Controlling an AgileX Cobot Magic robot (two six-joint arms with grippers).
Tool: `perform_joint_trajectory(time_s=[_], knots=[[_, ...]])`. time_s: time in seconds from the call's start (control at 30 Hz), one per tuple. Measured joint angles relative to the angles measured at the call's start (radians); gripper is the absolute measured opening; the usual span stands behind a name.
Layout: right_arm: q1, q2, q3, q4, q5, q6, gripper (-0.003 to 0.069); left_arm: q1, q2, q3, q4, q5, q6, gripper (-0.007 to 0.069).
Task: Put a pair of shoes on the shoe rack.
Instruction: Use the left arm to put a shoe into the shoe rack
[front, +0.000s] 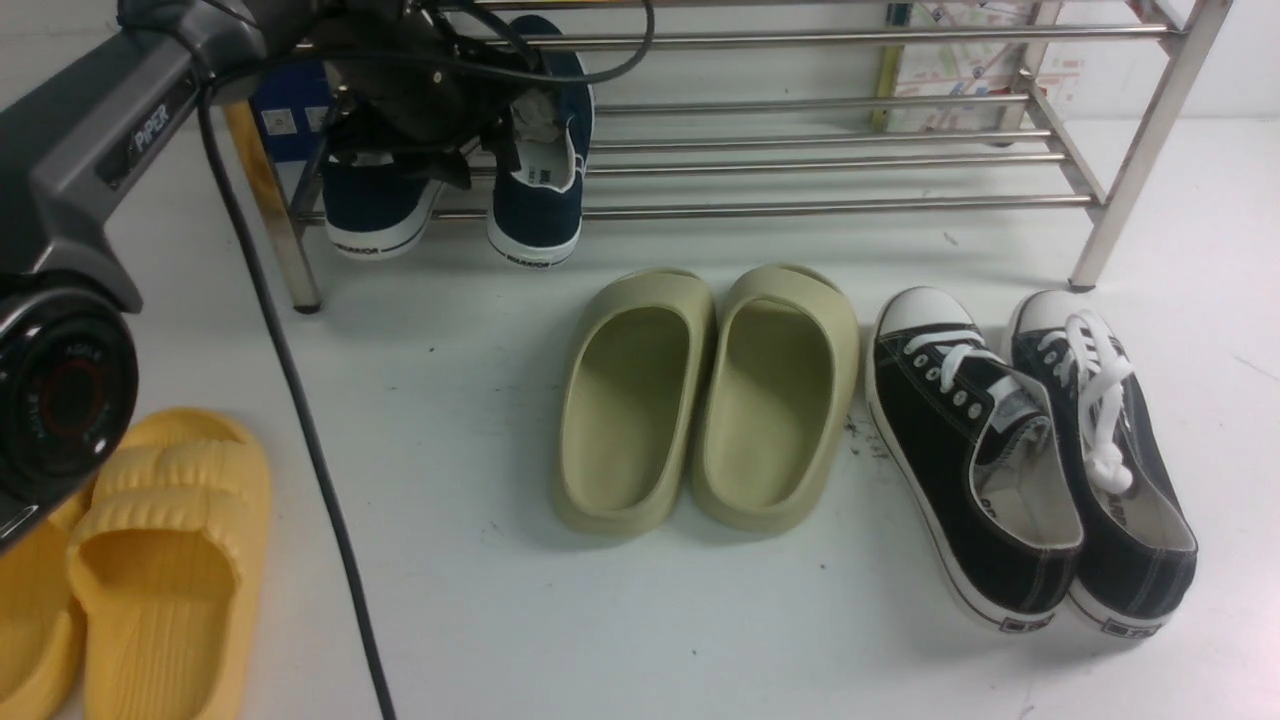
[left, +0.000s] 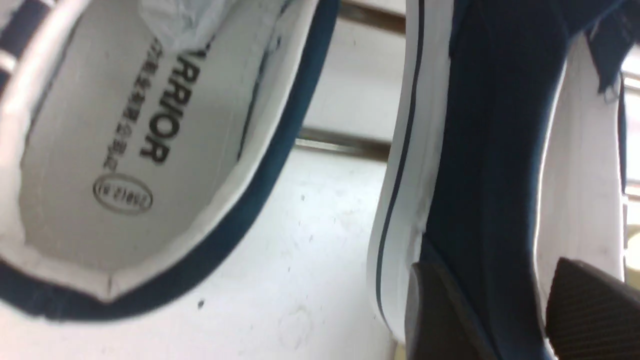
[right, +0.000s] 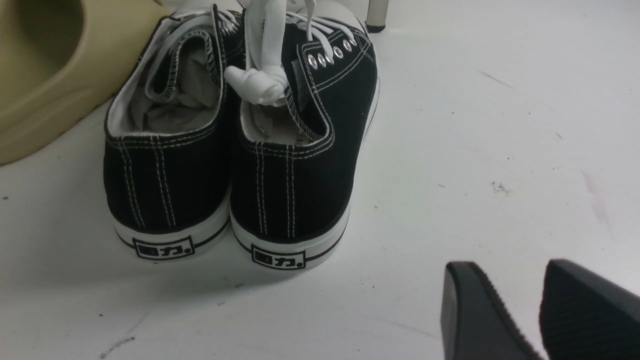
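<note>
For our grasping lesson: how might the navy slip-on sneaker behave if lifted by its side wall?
The navy slip-on sneaker, once pinched by the left gripper, probably flexes at its thin canvas wall. Its white rubber sole likely hangs lowest.

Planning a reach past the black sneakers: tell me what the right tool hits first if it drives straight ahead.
Probably the bare white table, just beside the black lace-up sneakers; the right tool angles downward and nothing stands nearer, though depth is unclear.

Grey arm (front: 90, 130), PIPER lettering (front: 150, 125), black cable (front: 300, 420); ribbed black claw pads (right: 590, 315).
</note>
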Motion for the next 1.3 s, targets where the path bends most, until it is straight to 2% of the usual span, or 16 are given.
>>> perform_joint_trajectory(time_s=[0.37, 0.6, 0.83, 1.0, 1.13, 1.3], knots=[[0.0, 0.0, 0.0, 0.0, 0.0, 0.0, 0.0244, -0.018, -0.054, 0.0, 0.052, 0.041, 0.03, 0.0318], [0.0, 0.0, 0.0, 0.0, 0.0, 0.0, 0.0244, -0.023, -0.108, 0.019, 0.038, 0.09, 0.044, 0.0316], [0.0, 0.0, 0.0, 0.0, 0.0, 0.0, 0.0244, -0.068, -0.107, 0.088, 0.028, 0.024, 0.071, 0.0269], [0.0, 0.0, 0.0, 0.0, 0.0, 0.0, 0.0246, -0.084, -0.106, 0.088, 0.046, -0.059, -0.004, 0.0261], [0.0, 0.0, 0.0, 0.0, 0.0, 0.0, 0.0246, -0.083, -0.093, 0.088, 0.15, -0.107, -0.127, 0.0319], [0.0, 0.0, 0.0, 0.0, 0.0, 0.0, 0.0246, -0.082, -0.036, 0.088, 0.181, -0.185, -0.161, 0.0365]])
